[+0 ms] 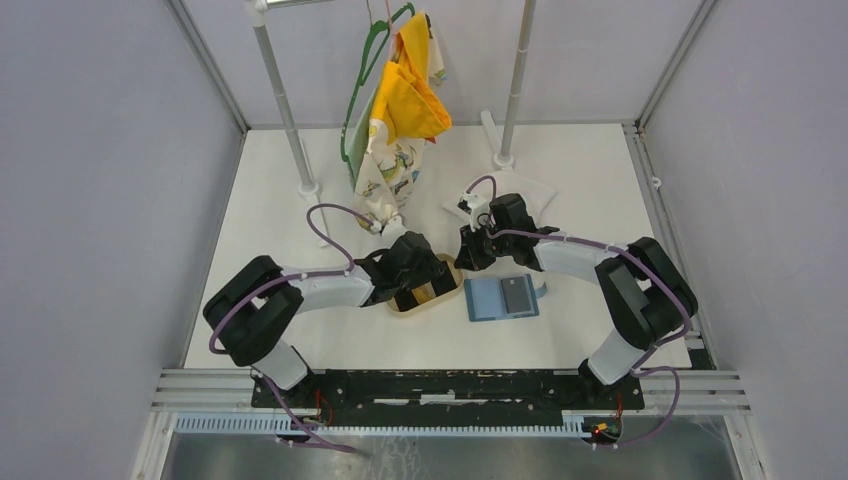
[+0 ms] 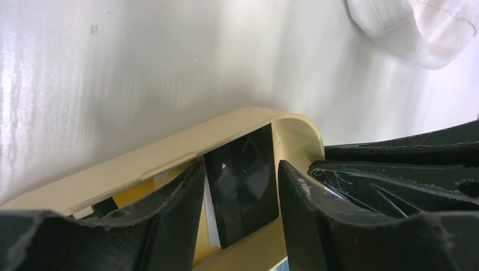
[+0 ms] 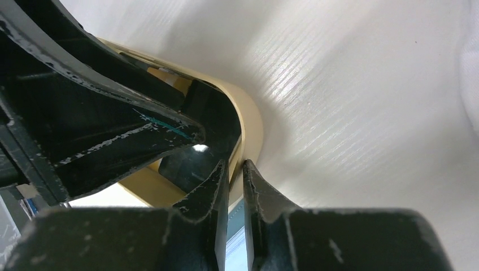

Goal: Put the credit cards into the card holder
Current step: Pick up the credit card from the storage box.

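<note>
The left gripper (image 2: 240, 169) is reaching down into the tan tray (image 2: 169, 149), its two fingers (image 2: 175, 209) standing on either side of a black card (image 2: 243, 186). This card is lying flat inside the tray's rounded end. The fingers are sitting right at the card's two side edges, but whether they are actually pressing on it cannot be told.

The right gripper (image 3: 236, 169) is meeting the tray at that same rounded end. Its fingers are drawn almost together, pinching the tray's rim between their tips.

Just to the right of the tray, the blue wallet (image 1: 485, 300) is lying flat on the table (image 1: 300, 200). The second card (image 1: 517, 294) is resting on top of the wallet. A white cloth (image 1: 515, 190) is lying beyond the tray.
</note>
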